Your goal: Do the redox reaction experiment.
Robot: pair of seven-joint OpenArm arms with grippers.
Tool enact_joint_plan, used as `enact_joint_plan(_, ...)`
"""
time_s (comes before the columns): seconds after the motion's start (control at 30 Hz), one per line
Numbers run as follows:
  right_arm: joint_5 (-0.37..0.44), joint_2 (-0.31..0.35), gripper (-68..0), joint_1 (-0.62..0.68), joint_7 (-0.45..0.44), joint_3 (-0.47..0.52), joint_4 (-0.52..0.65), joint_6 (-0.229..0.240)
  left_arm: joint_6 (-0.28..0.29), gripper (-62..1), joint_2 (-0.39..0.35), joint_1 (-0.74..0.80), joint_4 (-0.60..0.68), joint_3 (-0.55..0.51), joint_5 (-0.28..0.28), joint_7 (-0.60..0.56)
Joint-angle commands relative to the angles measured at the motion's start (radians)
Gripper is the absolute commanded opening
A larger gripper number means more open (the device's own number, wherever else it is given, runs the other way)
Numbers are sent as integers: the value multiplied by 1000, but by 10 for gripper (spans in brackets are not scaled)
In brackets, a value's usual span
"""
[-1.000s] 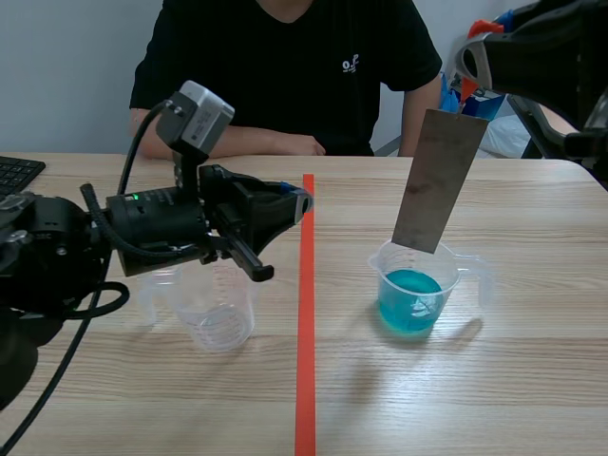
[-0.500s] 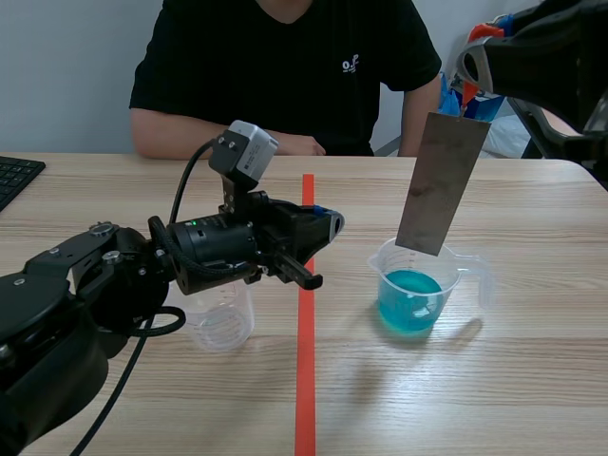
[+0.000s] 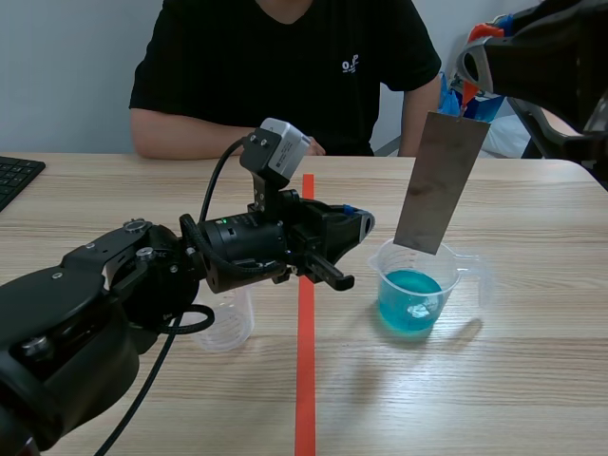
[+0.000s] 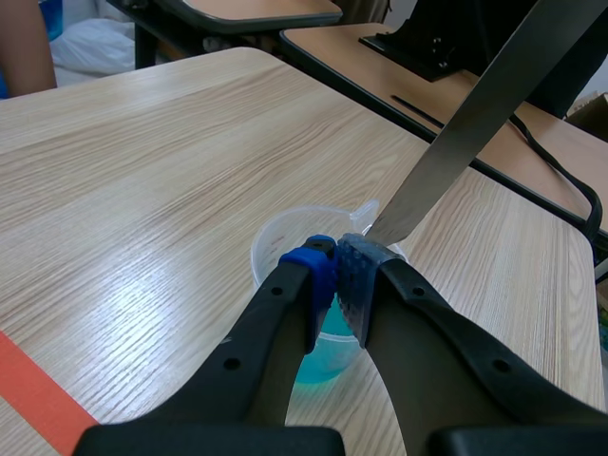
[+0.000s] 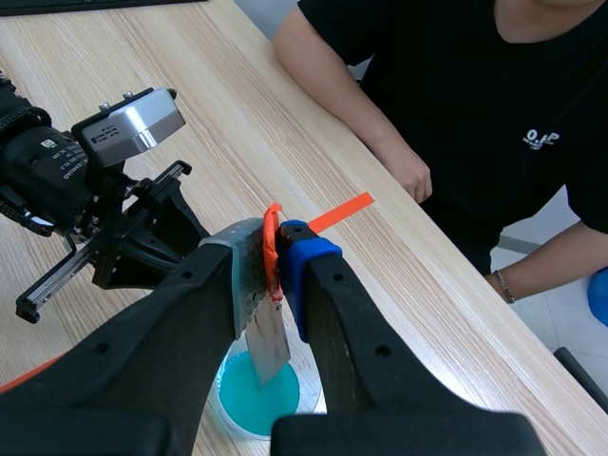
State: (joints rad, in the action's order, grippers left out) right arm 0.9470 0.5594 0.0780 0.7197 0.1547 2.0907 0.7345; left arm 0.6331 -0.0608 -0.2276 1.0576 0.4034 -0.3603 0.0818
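right gripper [image 5: 274, 249] pinching metal strip [image 3: 440, 182], above beaker [image 3: 410, 285]

The left arm [image 3: 142, 275] is covering most of the empty beaker [image 3: 232, 325] (only its lower part is showing), and the keyboard [image 3: 14, 176] is running off the scene view's edge.

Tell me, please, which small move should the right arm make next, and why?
Probably lower the metal strip down into the blue liquid: the right gripper is shut on its top, and its lower end hangs over the beaker, seemingly not yet wetted.
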Motion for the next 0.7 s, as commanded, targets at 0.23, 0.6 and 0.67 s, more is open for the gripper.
enact_joint_plan(0.23, 7, 5, -669, -17, -8, 2, 9, 0, 5, -569, 8, -11, 21, -4, -13, -10)
enact_joint_plan(0.6, 7, 5, -669, -17, -8, 2, 9, 0, 5, -569, 8, -11, 21, -4, -13, -6)
enact_joint_plan(0.67, 7, 5, -669, -17, -8, 2, 9, 0, 5, -569, 8, -11, 21, -4, -13, -6)
